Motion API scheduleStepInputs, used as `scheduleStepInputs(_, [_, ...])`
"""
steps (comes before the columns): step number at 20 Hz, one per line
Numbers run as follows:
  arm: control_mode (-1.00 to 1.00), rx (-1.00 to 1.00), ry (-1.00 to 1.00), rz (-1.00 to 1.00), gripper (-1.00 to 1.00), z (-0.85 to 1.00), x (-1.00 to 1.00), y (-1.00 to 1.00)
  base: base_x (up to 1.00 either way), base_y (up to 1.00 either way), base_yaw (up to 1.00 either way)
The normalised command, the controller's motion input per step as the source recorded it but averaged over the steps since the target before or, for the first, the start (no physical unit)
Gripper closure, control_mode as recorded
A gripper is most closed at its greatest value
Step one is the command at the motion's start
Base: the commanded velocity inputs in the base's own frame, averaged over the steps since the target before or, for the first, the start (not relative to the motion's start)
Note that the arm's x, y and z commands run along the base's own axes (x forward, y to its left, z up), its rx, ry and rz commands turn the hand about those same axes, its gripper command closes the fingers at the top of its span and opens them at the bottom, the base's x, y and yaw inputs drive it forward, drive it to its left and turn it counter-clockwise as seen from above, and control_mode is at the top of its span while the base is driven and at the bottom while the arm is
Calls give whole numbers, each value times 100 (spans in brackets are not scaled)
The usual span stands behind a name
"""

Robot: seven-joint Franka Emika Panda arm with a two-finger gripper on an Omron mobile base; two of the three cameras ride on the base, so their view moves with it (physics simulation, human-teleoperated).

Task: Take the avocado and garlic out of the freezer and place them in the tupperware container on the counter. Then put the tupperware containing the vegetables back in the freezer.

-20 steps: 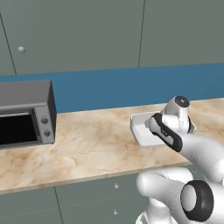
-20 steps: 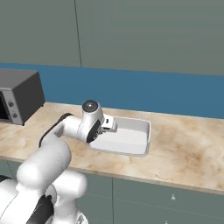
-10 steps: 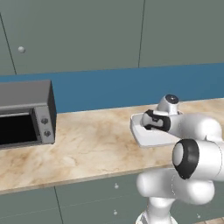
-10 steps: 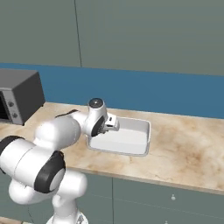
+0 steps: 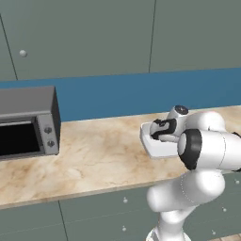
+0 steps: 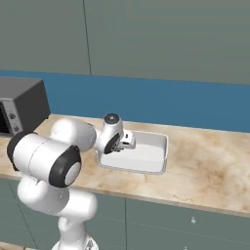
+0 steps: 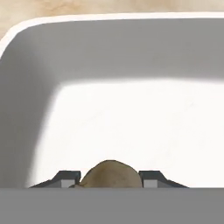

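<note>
No brand, label or writing can be read on anything here. The worktop [image 5: 94, 155] is beige marbled stone over grey-green fronts with small round knobs. On it sits the tub [image 6: 151, 155], a shallow white rectangle with rounded corners and a raised rim, smooth and matte inside. In the hand view its wall [image 7: 26, 78] runs from 9 o'clock round to 3 o'clock. The pincer [image 7: 110, 179] is over the tub's floor, its two dark finger tips [image 7: 65, 177] closed on the garlic [image 7: 111, 173], a dull tan-grey rounded lump at 6 o'clock in that view. In the left base view the pincer [image 5: 157, 134] is above the tub [image 5: 157, 148]. A boxy grey toaster oven [image 5: 28, 120] with a dark glass door and two knobs stands at 9 o'clock on the worktop.
</note>
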Motion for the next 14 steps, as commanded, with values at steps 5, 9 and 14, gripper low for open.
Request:
scheduleStepInputs(5, [-100,0,0,1,-100,-23,0,0,0,0,0])
scheduleStepInputs(9, [-100,0,0,0,-100,1,0,0,0,0,0])
scheduleStepInputs(14, [-100,0,-4,0,-100,22,0,0,0,0,0])
